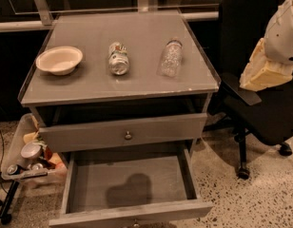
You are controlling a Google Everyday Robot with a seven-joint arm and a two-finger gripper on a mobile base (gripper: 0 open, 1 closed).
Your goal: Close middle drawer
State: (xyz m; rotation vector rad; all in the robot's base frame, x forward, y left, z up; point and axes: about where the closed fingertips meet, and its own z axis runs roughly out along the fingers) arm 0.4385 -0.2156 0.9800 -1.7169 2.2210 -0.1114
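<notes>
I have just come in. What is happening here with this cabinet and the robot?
The robot is meant to close the middle drawer, which is pulled far out, its inside bare. Nothing touches it yet. The gripper hangs at the right edge of the view, in front of the black office chair and well apart from the drawer. On the cabinet top stands a bowl, and a can and a clear bottle lie on their sides.

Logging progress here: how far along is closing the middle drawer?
Nothing looks done: the middle drawer stands pulled far out, bare inside showing. In hand: the gripper hangs at the right, by the chair, clear of the drawer. Left: reach its front panel and push it in.
</notes>
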